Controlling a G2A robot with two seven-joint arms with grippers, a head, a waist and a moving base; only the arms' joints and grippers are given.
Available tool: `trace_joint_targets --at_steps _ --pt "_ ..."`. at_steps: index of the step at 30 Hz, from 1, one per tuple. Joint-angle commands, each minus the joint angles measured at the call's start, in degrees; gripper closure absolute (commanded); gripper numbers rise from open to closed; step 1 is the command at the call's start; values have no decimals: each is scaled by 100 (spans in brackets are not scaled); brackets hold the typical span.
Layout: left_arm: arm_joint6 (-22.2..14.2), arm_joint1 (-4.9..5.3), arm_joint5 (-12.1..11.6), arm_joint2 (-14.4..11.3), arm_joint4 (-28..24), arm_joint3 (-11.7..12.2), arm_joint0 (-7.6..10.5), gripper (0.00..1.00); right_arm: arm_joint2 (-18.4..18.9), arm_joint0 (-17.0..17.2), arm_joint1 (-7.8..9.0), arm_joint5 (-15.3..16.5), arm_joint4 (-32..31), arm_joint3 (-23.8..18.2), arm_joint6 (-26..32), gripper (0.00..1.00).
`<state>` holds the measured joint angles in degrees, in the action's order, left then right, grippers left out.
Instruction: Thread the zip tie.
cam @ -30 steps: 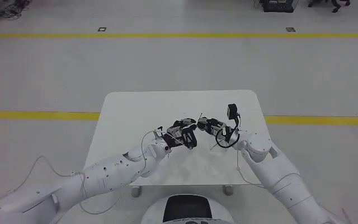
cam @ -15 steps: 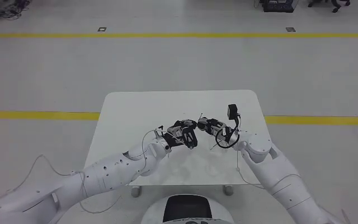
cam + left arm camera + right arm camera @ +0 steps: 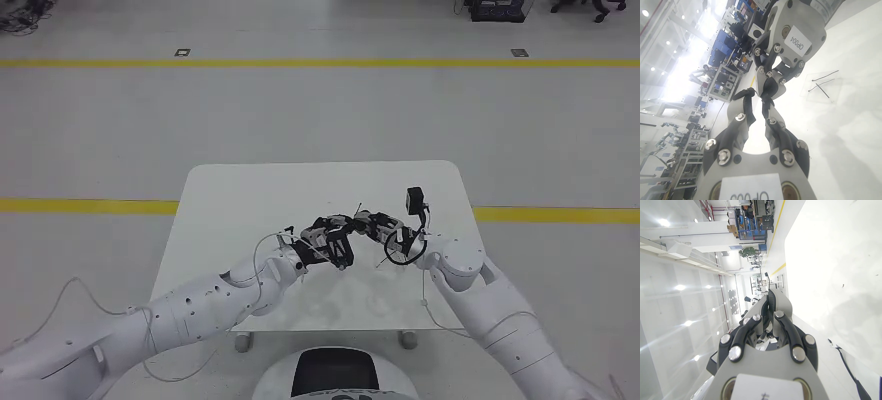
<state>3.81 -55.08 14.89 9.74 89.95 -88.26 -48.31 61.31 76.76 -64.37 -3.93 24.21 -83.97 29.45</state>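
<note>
White bench (image 3: 230, 200) under bright workshop lighting, both arms meeting over its middle. My left hand (image 3: 755, 99) stands released, fingers parted, positioned, in my judgement, to receive the strap's end. My right hand (image 3: 769, 298), tip to tip with it, is clenched on the zip tie (image 3: 768, 281), the strap projecting past the fingertips so it can be fed across. Spare ties (image 3: 822, 84) lie on a clear sheet (image 3: 836, 91), close together, one crossing another. Printed labels (image 3: 797, 40) sit on both hand bodies; text not transcribed.
</note>
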Motion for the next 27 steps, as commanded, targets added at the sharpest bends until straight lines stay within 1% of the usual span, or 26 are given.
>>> trace_joint_targets --at_steps 1,3,6,8,10,11,16,17,18,19,21,25,26,27 --pt "-24 -3 -21 0 0 9 3 86 9 0 -5 5 -3 3 0 100" --pt "-52 -8 -49 0 0 15 9 86 23 3 -9 16 -11 0 4 100" --pt "-75 -13 -68 0 0 15 14 89 42 14 -15 28 -26 -8 18 100" --pt "-82 -16 -67 0 0 14 12 93 50 18 -19 24 -38 -11 32 100" --pt "-82 -18 -64 0 0 17 11 95 57 20 -23 17 -46 -11 45 100" --pt "-80 -19 -67 0 0 19 11 100 61 22 -26 11 -49 -10 52 100" --pt "-79 -22 -87 0 0 20 9 100 74 24 -38 3 -62 -4 73 100" --pt "-80 -22 -87 0 0 19 4 100 76 23 -40 3 -65 -2 76 93" --pt "-79 -22 -69 0 0 21 -10 100 80 23 -43 2 -69 3 80 57" --pt "-86 -22 -42 0 0 24 -26 100 85 23 -45 2 -69 7 81 0" --pt "-115 -21 31 0 0 23 -56 100 106 26 -50 11 -51 23 67 0" --pt "-283 -2 258 0 0 -55 -185 100 197 65 -49 69 -39 49 25 0" --pt "-271 6 267 16 -46 -119 -242 100 222 79 -47 88 -45 53 12 0" --pt "-241 20 232 85 -214 -149 -293 100 243 95 -45 104 -48 53 0 0"
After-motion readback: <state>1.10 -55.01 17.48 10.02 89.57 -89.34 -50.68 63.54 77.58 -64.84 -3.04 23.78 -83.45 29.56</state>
